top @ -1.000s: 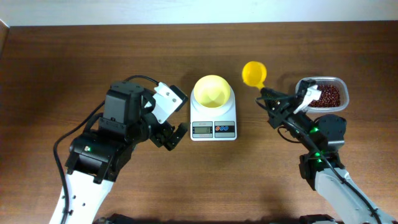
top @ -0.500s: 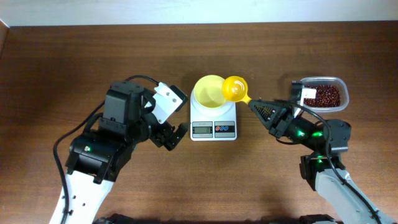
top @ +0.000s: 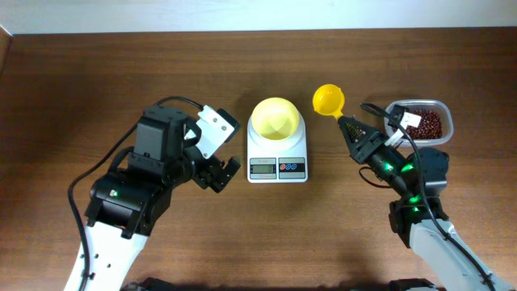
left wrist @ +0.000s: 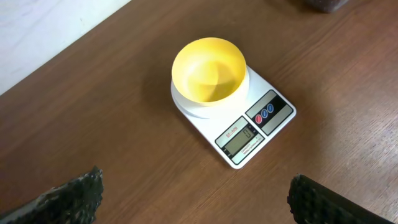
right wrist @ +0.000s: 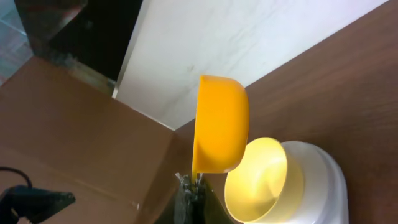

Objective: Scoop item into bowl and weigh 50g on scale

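Note:
The pale yellow bowl (top: 275,118) sits on the white scale (top: 277,167) at the table's middle; it also shows in the left wrist view (left wrist: 208,68) and the right wrist view (right wrist: 264,180), and looks empty. My right gripper (top: 350,129) is shut on the handle of the darker yellow scoop (top: 329,99), held right of the bowl; the scoop also shows in the right wrist view (right wrist: 221,132). The beans (top: 427,124) lie in a clear tub (top: 443,109) at the right. My left gripper (top: 224,171) is open and empty left of the scale.
A pale wall runs along the table's far edge (top: 258,31). The scale's grey display (left wrist: 240,139) and red and blue buttons (left wrist: 265,114) face the front. A black cable (top: 380,113) loops beside the tub.
My right gripper has swung the scoop from over the bowl back to the right, away from the scale. The left arm has barely moved.

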### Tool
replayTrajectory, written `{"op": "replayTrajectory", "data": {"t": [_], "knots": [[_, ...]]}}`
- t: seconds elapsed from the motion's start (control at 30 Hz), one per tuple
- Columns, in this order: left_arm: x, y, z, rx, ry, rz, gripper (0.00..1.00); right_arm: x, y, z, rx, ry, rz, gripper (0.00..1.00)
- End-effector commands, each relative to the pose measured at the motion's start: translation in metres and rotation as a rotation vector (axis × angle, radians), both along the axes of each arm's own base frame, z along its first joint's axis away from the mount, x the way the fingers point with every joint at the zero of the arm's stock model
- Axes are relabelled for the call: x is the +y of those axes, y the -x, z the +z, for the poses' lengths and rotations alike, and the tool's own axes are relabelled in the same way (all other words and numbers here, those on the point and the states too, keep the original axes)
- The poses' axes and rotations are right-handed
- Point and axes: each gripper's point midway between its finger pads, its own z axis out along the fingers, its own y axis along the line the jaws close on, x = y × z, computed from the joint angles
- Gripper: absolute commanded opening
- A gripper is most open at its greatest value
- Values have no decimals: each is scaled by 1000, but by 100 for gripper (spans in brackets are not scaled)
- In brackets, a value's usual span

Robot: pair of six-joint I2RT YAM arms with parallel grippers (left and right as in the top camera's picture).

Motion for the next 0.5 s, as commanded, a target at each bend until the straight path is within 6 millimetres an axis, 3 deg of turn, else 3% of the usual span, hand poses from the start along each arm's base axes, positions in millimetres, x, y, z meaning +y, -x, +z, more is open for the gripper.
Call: {"op": "replayTrajectory", "data": {"t": [0.0, 0.47], "knots": [[3, -2, 10, -34, -9, 4, 99, -6, -5, 6, -23, 14, -35, 4], [3, -2, 10, -34, -9, 4, 99, 4, 3, -9, 53, 5, 36, 4]]}}
